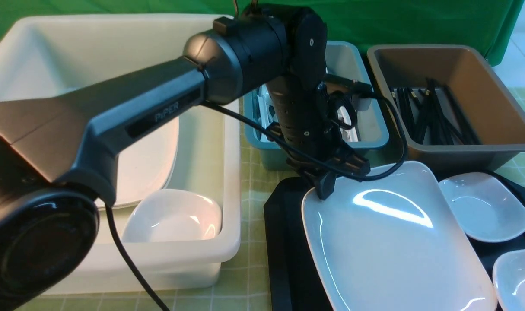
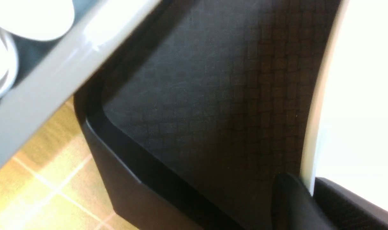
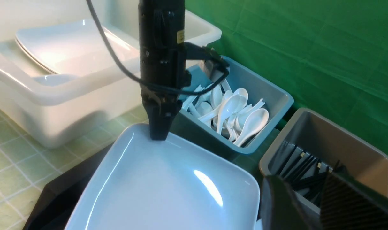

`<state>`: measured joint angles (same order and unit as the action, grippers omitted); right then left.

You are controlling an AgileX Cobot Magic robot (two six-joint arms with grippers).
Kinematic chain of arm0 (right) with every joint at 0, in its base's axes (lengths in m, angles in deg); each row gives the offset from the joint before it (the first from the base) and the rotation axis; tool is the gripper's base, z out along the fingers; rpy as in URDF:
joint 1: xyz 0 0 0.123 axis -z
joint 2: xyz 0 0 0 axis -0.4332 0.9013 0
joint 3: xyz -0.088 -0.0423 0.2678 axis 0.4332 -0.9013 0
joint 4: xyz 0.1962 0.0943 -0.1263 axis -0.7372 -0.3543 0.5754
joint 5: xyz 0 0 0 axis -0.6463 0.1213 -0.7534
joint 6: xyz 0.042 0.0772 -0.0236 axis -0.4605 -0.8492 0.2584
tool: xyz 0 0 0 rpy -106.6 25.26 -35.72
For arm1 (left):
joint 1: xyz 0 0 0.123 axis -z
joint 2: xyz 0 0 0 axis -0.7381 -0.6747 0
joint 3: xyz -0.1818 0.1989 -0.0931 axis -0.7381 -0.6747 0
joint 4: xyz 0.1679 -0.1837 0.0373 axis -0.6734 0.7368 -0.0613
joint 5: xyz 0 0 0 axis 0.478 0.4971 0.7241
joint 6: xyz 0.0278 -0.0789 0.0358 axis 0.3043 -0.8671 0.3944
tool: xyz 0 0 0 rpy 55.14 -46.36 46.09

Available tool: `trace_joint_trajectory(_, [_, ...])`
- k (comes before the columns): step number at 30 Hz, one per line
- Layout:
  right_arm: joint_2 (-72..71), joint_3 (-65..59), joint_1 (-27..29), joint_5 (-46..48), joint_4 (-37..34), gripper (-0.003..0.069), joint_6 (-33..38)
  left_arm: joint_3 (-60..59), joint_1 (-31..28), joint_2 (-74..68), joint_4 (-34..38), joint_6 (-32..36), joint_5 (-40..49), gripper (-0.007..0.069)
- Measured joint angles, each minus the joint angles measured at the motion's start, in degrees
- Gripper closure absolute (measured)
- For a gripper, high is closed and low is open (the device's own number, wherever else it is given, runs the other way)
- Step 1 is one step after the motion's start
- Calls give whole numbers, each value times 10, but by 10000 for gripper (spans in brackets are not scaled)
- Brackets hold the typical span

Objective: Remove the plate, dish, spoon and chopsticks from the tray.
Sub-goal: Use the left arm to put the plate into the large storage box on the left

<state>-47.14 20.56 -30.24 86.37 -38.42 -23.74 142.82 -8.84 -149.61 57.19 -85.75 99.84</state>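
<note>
1. plate (image 1: 392,242): lies flat on the tray (image 1: 284,224) and covers most of the tray floor in view. its far-left corner points toward the tub (image 1: 227,142).
2. left gripper (image 1: 325,190): comes down steeply on that corner. in the left wrist view its fingers (image 2: 289,207) sit one on each side of the raised rim, clenched on the plate. an edge pinch is probably used because a flat plate offers no other hold.
3. step, as judged: the plate is gripped but not yet lifted. the likely next move is a lift and a carry leftward. a glossy rim held at one corner may tilt or slip.
4. dish (image 1: 482,209): rests on the tray just beside the plate's right edge. a second dish (image 1: 517,280) sits nearer the camera and is cut by the frame.
5. spoon, chopsticks: none shows on the visible part of the tray.
6. right gripper (image 3: 302,182): jaws apart and empty, held off the work.
7. surroundings: the tub, left of the tray, holds stacked plates (image 1: 150,164) and a deep dish (image 1: 171,216). beyond the tray, the teal bin (image 3: 277,95) holds spoons (image 3: 241,111) and the brown bin (image 1: 495,142) holds black sticks (image 1: 431,112). the sorting is by kind.
</note>
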Motion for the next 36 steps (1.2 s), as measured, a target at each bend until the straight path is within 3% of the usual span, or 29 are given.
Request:
trace_joint_trajectory(9, [0,0,0,1,0,459,0,0,-9,6,-3,-25,0,606])
trace_joint_trajectory(18, [0,0,0,1,0,459,0,1,-12,40,-57,-54,1,609])
trace_joint_trajectory(36, [0,0,0,1,0,453,0,2,-12,113,-43,-79,2,617])
